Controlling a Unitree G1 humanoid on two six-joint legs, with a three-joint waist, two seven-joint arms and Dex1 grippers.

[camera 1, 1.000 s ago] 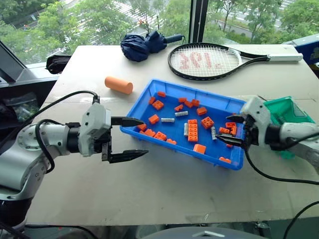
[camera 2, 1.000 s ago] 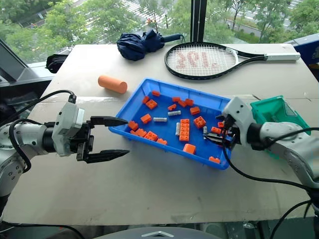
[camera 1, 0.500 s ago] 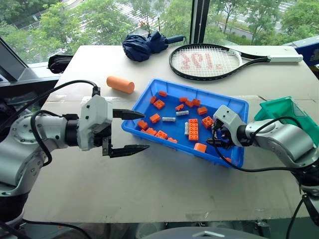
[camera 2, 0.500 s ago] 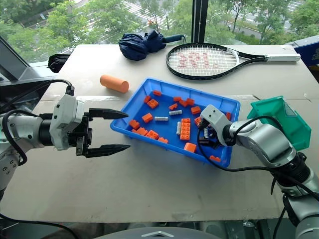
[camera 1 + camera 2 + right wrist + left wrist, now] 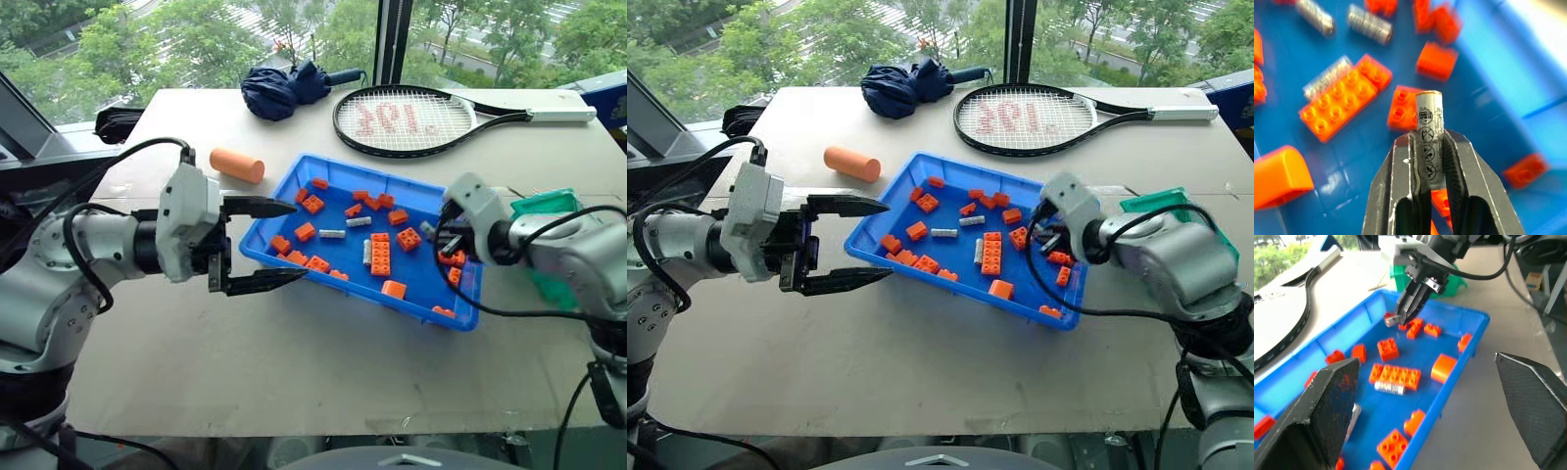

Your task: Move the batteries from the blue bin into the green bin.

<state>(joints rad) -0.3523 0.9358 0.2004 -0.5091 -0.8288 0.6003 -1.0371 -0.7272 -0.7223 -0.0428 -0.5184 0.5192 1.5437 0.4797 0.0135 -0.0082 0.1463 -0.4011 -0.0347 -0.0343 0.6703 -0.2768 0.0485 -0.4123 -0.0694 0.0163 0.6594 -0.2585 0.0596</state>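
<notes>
Over blue bin [image 5: 294, 181], right claw [image 5: 1427, 161] pinches a battery [image 5: 1428, 134] by its end; could slip before green bin [image 5: 549, 206]. Left claw [image 5: 257, 245] released.

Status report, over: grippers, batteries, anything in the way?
Right gripper shut on a battery, above the blue bin. Left gripper open, beside the bin. Green bin behind the right arm; path looks unobstructed.

Right pincer [image 5: 1428, 161] clamped and lifted a battery [image 5: 1428, 142]
</notes>
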